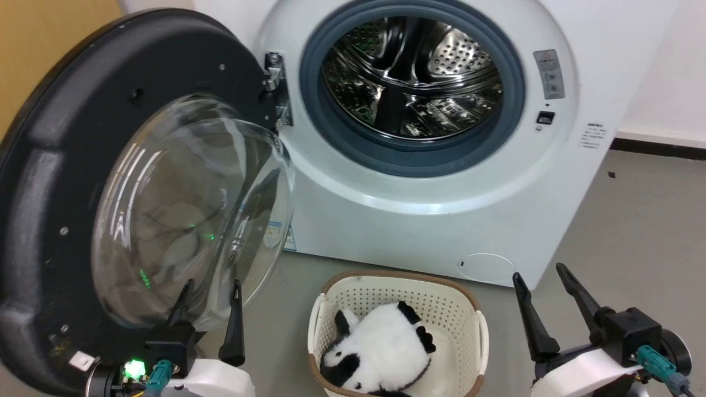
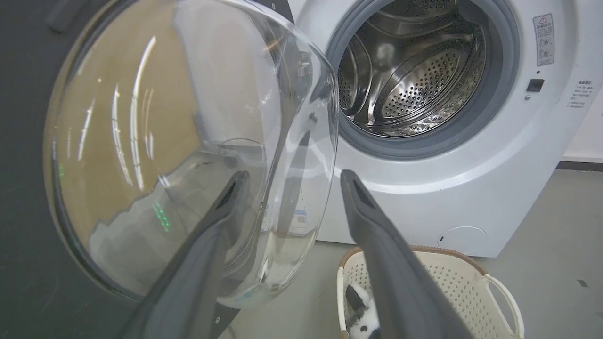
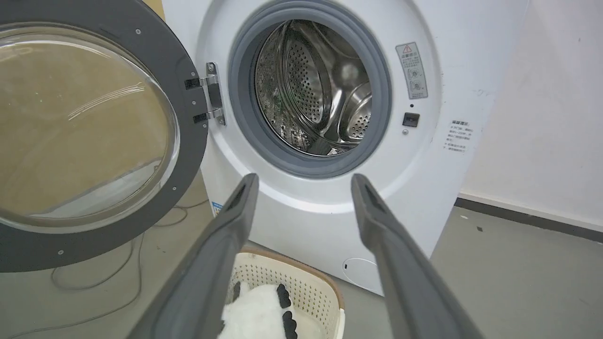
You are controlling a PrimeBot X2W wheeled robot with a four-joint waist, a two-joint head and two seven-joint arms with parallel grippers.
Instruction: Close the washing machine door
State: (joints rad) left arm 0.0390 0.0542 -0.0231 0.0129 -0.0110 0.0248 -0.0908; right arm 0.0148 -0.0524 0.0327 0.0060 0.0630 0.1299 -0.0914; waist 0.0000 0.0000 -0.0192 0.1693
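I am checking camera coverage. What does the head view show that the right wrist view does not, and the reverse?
Head view: the left gripper, open, in front of the glass bowl of the washing machine door. Right wrist view: the floor under the door with a thin cable; the head view gives at most faint lines through the glass. Both: the right gripper, open, the steel drum, the washing machine, the basket holding a panda toy.

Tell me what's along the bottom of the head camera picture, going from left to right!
The robot's left hand with two long dark fingers → cream plastic laundry basket → the robot's right hand with two long dark fingers.
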